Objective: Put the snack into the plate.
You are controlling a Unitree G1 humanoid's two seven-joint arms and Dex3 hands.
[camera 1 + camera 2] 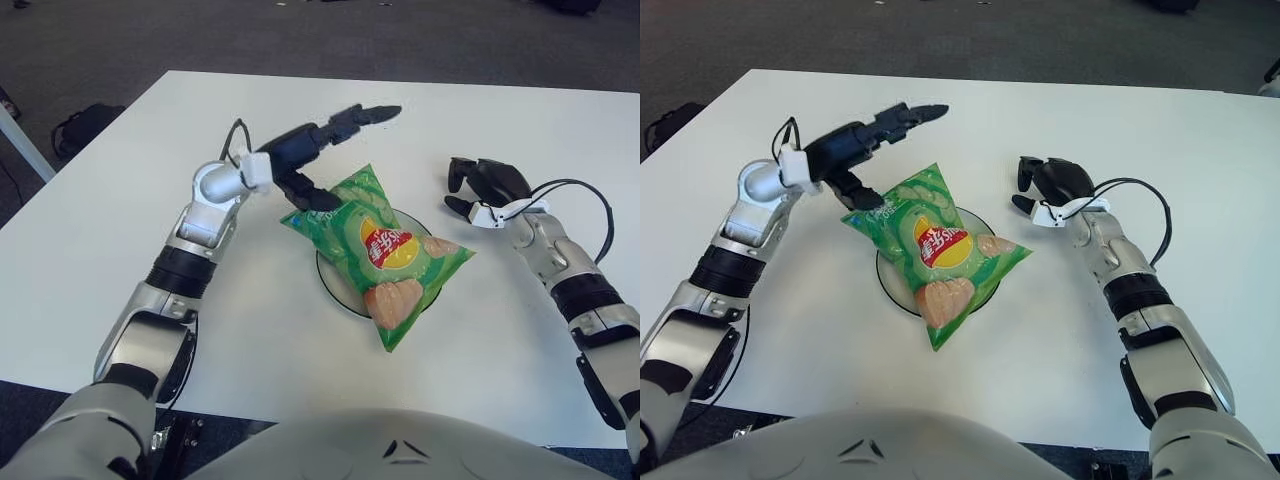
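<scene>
Centrally, the snack (pixel 381 253), a green chip bag with a red and yellow logo, lies flat across the plate (pixel 332 282), covering most of it; only the plate's dark rim shows at the bag's 8 o'clock and 1 o'clock sides and a sliver at its 4 o'clock side. The bag's lower corner overhangs the rim toward 6 o'clock and its upper left corner reaches past the rim toward 10 o'clock. Nothing grips the bag.

At the bag's 11 o'clock, the left hand (pixel 322 155) is raised off the tabletop (pixel 150 180) with its fingers stretched out and spread, holding nothing; the long fingers point toward 2 o'clock, and the thumb hangs down close to the bag's upper left corner, though contact there cannot be made out.

At the bag's 2 o'clock, apart from it, the right hand (pixel 484 185) shows with fingers loosely curled downward and holding nothing, a black cable looping from its wrist.
</scene>
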